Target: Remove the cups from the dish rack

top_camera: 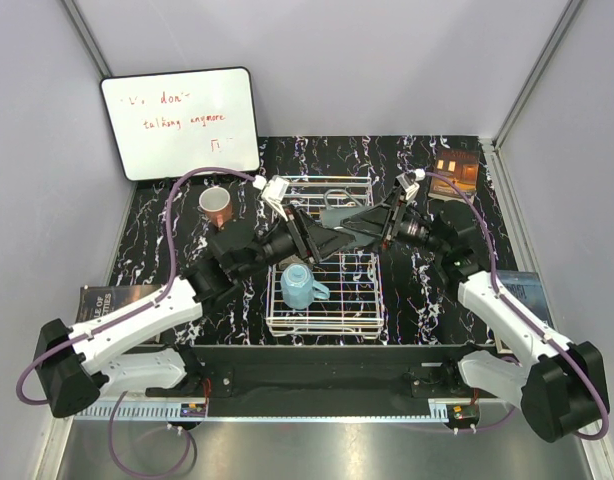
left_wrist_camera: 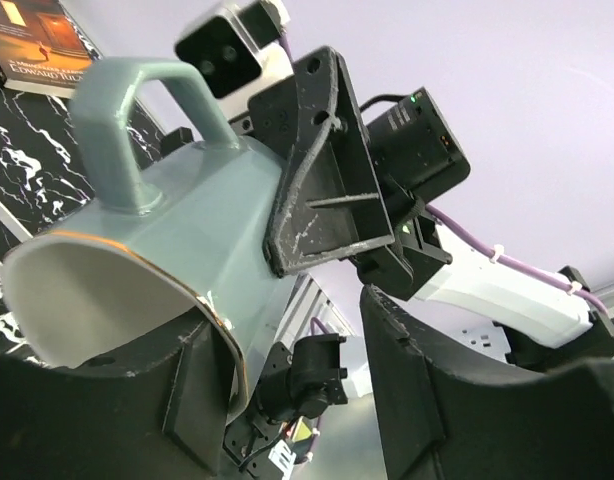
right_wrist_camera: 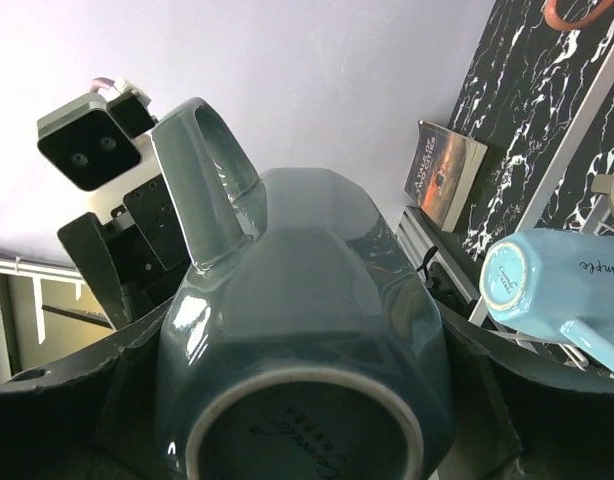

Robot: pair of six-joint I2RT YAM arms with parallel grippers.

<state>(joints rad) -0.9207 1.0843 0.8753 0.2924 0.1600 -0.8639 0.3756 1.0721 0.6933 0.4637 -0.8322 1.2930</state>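
A dark grey mug (top_camera: pixel 339 216) hangs in the air above the far part of the white wire dish rack (top_camera: pixel 322 322). My right gripper (top_camera: pixel 365 222) is shut on it; in the right wrist view the mug's body (right_wrist_camera: pixel 307 300) fills the space between the fingers, base toward the camera. My left gripper (top_camera: pixel 315 236) is open at the mug's mouth. In the left wrist view one finger (left_wrist_camera: pixel 137 410) lies inside the pale rim of the mug (left_wrist_camera: pixel 187 220), and the other finger (left_wrist_camera: pixel 457 400) stands well apart. A light blue mug (top_camera: pixel 300 286) lies in the rack. A salmon-orange mug (top_camera: pixel 217 205) stands on the table left of the rack.
A whiteboard (top_camera: pixel 179 122) with red writing leans at the back left. Books lie at the back right (top_camera: pixel 455 172), the near left (top_camera: pixel 107 300) and the right edge (top_camera: pixel 522 290). Both arms cross over the rack's middle. Grey walls close in on the sides.
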